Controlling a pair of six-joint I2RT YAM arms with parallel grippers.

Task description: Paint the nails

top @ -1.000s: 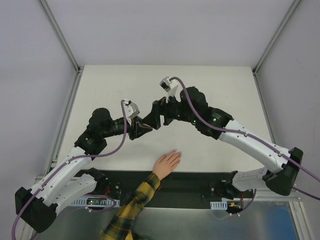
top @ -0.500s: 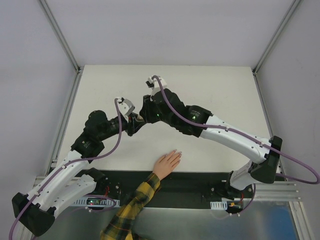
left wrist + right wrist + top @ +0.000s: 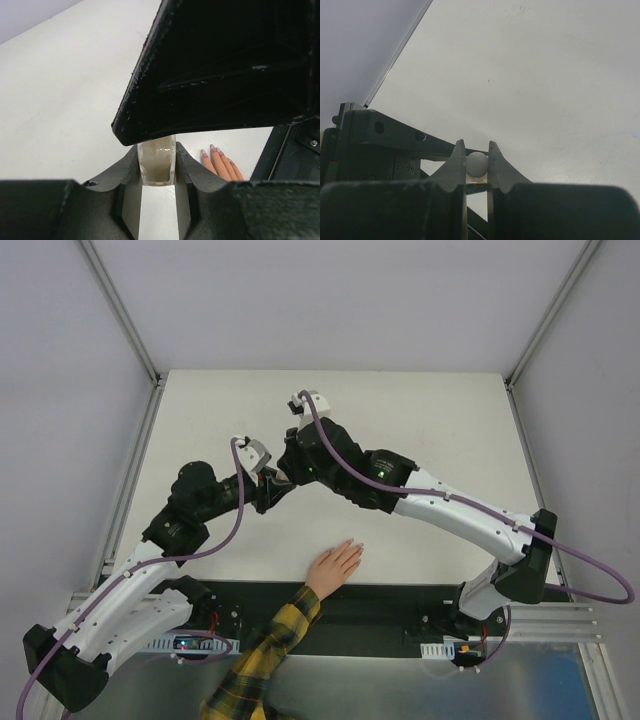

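A light-skinned hand (image 3: 333, 567) in a yellow-and-black plaid sleeve (image 3: 265, 660) lies flat at the table's near edge, fingers pointing away. Its pinkish nails (image 3: 212, 148) show in the left wrist view, right of the held bottle. My left gripper (image 3: 157, 159) is shut on a small beige bottle (image 3: 156, 167), held above the table. My right gripper (image 3: 476, 145) is shut on the bottle's round white cap (image 3: 476, 163). In the top view the two grippers meet at mid-table, left (image 3: 270, 490) and right (image 3: 286, 472), well behind the hand. The bottle is hidden there.
The white table (image 3: 430, 420) is bounded by grey walls with metal rails (image 3: 125, 310) at the back corners. A black strip (image 3: 400, 605) runs along the near edge by the arm bases. The right arm's body (image 3: 225, 65) fills the top of the left wrist view.
The right arm swung left to the left gripper and its jaws closed on the bottle's cap. The left gripper shifted slightly left. The hand stayed still.
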